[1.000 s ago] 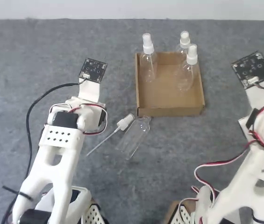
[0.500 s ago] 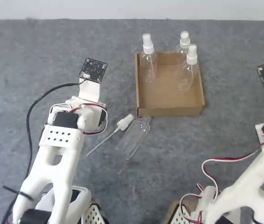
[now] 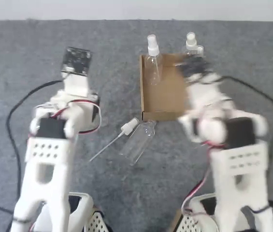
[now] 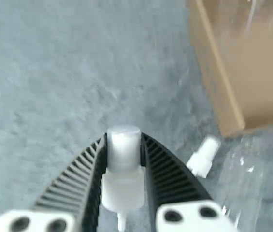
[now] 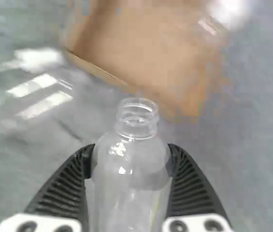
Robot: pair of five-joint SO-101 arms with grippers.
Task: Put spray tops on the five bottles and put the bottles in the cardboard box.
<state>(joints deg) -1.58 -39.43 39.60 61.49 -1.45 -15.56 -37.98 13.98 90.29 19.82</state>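
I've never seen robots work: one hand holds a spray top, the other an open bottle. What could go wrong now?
The spray top in the left hand must meet the narrow neck of the bottle in the right hand; slightly off, it may miss. The smooth bottle is pinched at its sides, so pushing could make it slip. The right arm hangs over the cardboard box and might tip a standing bottle.

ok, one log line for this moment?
left gripper: shut on spray top | right gripper: shut on uncapped bottle | lying bottle: near cardboard box
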